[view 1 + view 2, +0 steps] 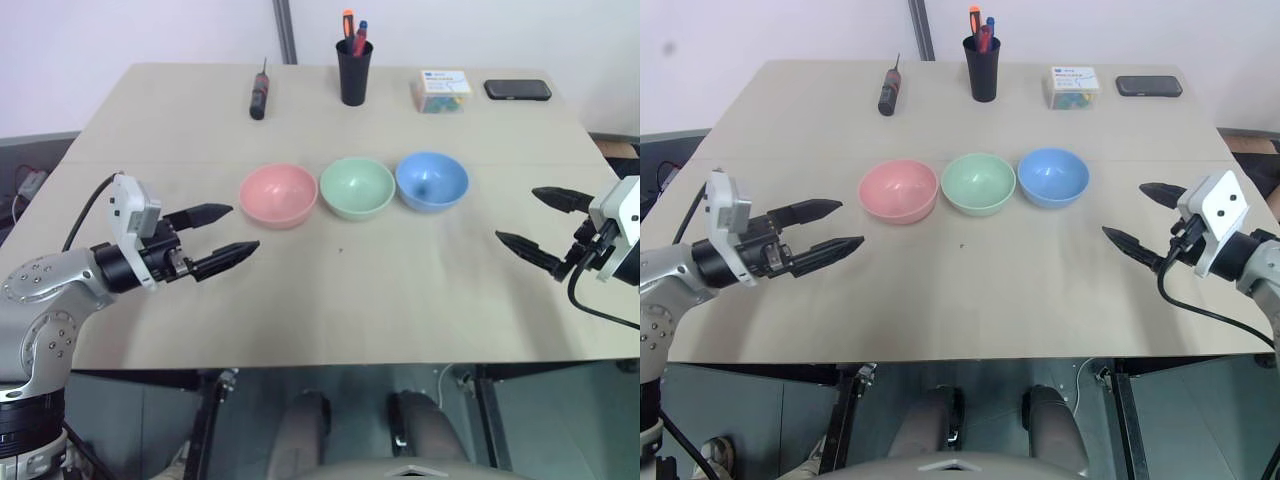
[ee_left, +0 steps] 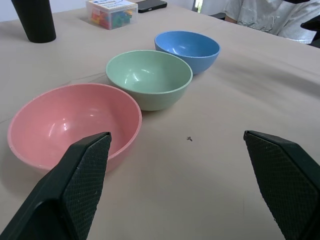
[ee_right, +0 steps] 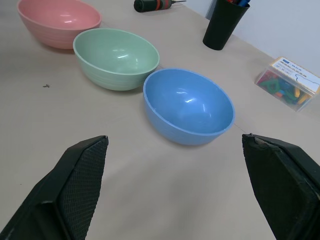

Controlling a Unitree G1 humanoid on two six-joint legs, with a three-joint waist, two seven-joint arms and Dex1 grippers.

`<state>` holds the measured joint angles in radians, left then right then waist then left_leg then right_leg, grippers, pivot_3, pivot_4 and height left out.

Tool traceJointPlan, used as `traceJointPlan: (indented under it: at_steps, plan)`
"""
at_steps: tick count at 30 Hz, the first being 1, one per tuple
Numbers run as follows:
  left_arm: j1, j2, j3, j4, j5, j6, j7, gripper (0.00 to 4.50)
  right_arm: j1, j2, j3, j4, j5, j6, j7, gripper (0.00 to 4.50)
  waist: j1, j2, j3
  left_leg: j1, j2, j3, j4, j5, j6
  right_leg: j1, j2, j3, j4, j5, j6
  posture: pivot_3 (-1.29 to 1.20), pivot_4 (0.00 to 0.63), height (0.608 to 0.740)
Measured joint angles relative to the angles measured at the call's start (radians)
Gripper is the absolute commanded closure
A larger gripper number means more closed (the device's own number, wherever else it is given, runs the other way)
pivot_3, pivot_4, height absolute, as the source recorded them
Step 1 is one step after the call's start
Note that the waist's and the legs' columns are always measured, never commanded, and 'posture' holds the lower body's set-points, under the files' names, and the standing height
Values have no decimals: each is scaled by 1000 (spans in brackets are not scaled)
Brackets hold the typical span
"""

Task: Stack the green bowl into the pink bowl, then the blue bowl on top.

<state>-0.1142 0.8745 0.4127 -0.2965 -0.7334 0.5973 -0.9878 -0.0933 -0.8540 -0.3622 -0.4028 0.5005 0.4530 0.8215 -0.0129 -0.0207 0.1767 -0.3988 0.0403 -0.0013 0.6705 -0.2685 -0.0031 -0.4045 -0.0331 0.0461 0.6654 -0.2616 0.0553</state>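
pink bowl (image 1: 278, 195), green bowl (image 1: 357, 187), blue bowl (image 1: 431, 180) in row mid worktop (image 1: 330, 300), unstacked. left end effector (image 1: 222, 239), right end effector (image 1: 532, 221) both spread wide, empty. left wrist view adds person's pale sleeve (image 2: 260, 15) beyond far worktop edge.

Bowls (image 2: 149, 77) smooth glossy plastic; table (image 1: 330, 290) matt; pincer fingers (image 2: 80, 185) textured black.

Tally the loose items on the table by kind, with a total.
Bowls: 3, pink bowl, green bowl, blue bowl
Pen cup: 1, black, holding pens
Screwdriver: 1
Clear box: 1, with colourful bits inside
Phone: 1
Total: 7
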Motion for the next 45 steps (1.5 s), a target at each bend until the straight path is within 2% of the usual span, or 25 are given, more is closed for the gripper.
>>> traceJointPlan:
  at_steps: [15, 19, 24, 26, 30, 35, 41, 44, 45]
  plan:
    - [-24, 4, -22, 0, 19, -5, 11, 0, -1, 18, 6, 13, -8, -28, 1, 14, 1, 0, 0, 0, 0, 0, 0, 0, 0, 0, 0, 0, 0, 0, 0, 0, 150, 740]
    - [-28, 1, -66, -11, 144, -68, 93, 0, -2, 22, 18, 25, -15, -43, 1, 14, 0, 0, 0, 0, 0, 0, 0, 0, 0, 0, 0, 0, 0, 0, 0, 0, 150, 740]
    - [-54, 2, -109, -30, 223, -99, 141, 0, -30, 36, 53, 37, -28, -61, 1, 14, 0, 0, 0, 0, 0, 0, 0, 0, 0, 0, 0, 0, 0, 0, 0, 0, 150, 740]
    - [-90, 19, -145, -35, 274, -121, 148, 0, -42, 36, 65, 38, -32, -68, 3, 14, 2, 0, 0, 0, 0, 0, 0, 0, 0, 0, 0, 0, 0, 0, 0, 0, 150, 740]
    - [-207, 160, -312, -33, 454, -147, 128, 0, -50, 45, 119, 31, -43, -73, 14, 14, 2, 0, 0, 0, -1, 0, 0, 0, 0, 0, 0, 0, 0, 0, 0, 0, 150, 740]
    - [-336, 160, -508, 61, 645, -194, 119, 0, -68, 69, 178, 28, -70, -89, 13, 14, 1, 0, 0, -1, 0, 0, 0, 0, 0, 0, 1, 0, 0, 0, 0, 0, 150, 740]
    - [-458, 147, -668, 184, 793, -282, 32, 0, -68, 76, 193, 11, -81, -89, 2, 14, 2, 0, 0, -1, -1, 0, 0, 0, 0, 0, 1, 0, 0, 0, 0, 0, 150, 740]
    - [-513, 116, -717, 247, 843, -352, -10, 734, -51, 78, 193, -13, -80, -88, 1, 0, 5, 0, 0, -2, -1, -1, 1, 0, 0, 0, 1, 0, 0, 0, 0, 0, 150, 740]
    - [-523, 110, -727, 262, 850, -369, -23, 1235, -42, 78, 192, -23, -76, -88, 1, 0, 5, 0, 0, -2, -1, -1, 1, 0, 0, 0, 1, 0, 0, 0, 0, 0, 150, 740]
